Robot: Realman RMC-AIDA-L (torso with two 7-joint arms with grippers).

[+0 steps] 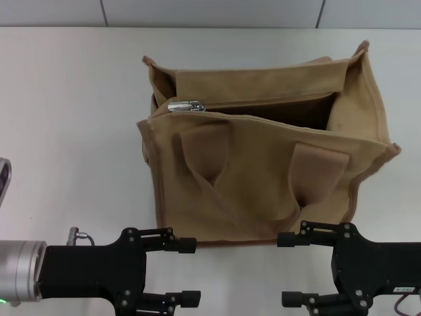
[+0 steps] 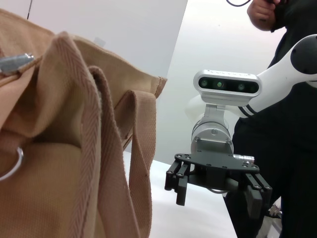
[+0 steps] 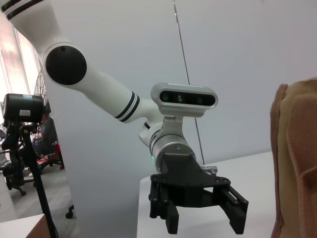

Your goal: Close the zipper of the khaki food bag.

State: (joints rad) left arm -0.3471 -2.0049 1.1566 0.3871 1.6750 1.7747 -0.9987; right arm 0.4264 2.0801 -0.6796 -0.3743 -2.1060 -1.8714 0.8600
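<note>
The khaki food bag (image 1: 263,178) stands in the middle of the white table, one strap handle hanging down the near side. Its top gapes open toward the right end. The zipper's silver slider (image 1: 186,106) lies at the bag's left end; it also shows in the left wrist view (image 2: 15,62). My left gripper (image 1: 189,271) is open and empty, in front of the bag's near left corner. My right gripper (image 1: 284,270) is open and empty, in front of the near right corner. Each wrist view shows the other arm's gripper: the right one (image 2: 218,203) and the left one (image 3: 204,225).
The white table (image 1: 66,131) stretches left of the bag and behind it to a grey wall. A small device (image 1: 3,179) pokes in at the left edge. A metal ring (image 2: 12,163) hangs on the bag's side. A person (image 2: 287,29) stands behind the robot.
</note>
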